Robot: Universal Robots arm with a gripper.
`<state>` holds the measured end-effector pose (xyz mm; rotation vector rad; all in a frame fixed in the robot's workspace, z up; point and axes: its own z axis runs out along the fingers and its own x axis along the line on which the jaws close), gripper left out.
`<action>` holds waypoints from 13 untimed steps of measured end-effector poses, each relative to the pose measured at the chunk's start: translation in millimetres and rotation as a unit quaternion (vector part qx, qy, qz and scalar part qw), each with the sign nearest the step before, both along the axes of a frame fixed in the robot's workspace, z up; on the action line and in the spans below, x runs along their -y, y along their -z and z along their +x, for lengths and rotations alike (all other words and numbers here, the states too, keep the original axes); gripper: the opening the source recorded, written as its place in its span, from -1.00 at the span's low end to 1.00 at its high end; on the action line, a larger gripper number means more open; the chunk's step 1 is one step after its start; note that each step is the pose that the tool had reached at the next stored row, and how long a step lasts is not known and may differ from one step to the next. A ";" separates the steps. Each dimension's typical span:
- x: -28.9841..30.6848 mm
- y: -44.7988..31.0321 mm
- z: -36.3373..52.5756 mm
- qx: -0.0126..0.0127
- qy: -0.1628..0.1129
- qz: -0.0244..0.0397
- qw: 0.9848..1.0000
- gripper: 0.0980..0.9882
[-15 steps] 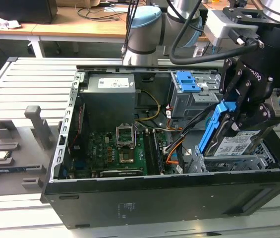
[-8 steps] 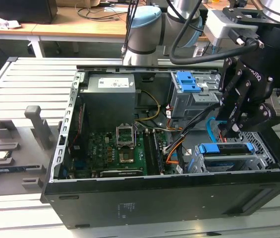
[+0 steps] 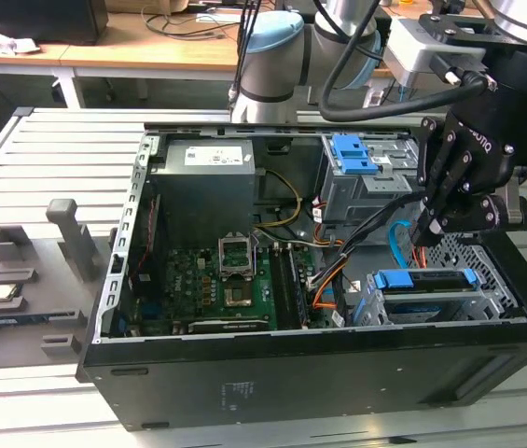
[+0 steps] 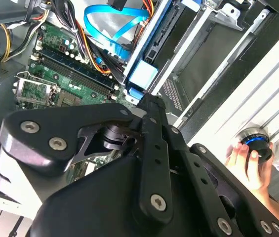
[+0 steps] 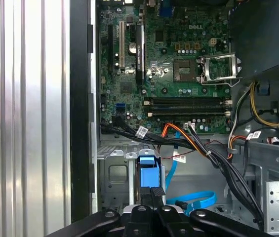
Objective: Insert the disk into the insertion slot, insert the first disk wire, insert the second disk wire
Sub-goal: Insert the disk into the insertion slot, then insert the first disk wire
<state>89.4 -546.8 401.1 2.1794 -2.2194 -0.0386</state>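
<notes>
Hanging over the corner of the open computer case point(image 3: 291, 373) at the exterior view's right, the black gripper point(image 3: 434, 229) points down at the disk point(image 3: 426, 280), which lies flat between blue rails inside the insertion slot point(image 3: 494, 285). Just beside the gripper the second disk wire point(image 3: 395, 245) curves up in a light-blue arc. The first disk wire point(image 3: 324, 282) runs as orange and red strands between the motherboard point(image 3: 207, 280) and the slot. The taller bay point(image 3: 361, 187) with its blue latch stands behind the slot, and the case rests on a slatted metal table point(image 3: 58, 140).

In the second wrist view the gripper's dark fingers point(image 4: 154, 148) lie closed against each other, with nothing seen between them. Their tips reach the blue tab point(image 4: 141, 74) at the end of the disk; whether they press on it I cannot tell. A hand point(image 4: 245, 160) outside the case rests on a round knob point(image 4: 255, 139) with a blue ring.

In the first wrist view the closed fingertips sit just at that blue tab, with the perforated wall of the insertion slot on one side. The second disk wire lies looped on the case floor just beside the slot. The orange strands of the first disk wire run with a black bundle along the motherboard's edge; where their plug ends is hidden
</notes>
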 end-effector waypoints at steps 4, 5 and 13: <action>0.0 0.0 0.0 0.000 0.000 0.000 1.000 -0.98; 0.0 0.1 0.0 0.000 0.000 0.000 1.000 -0.98; 0.0 0.2 0.0 0.000 0.000 -0.001 1.000 -0.98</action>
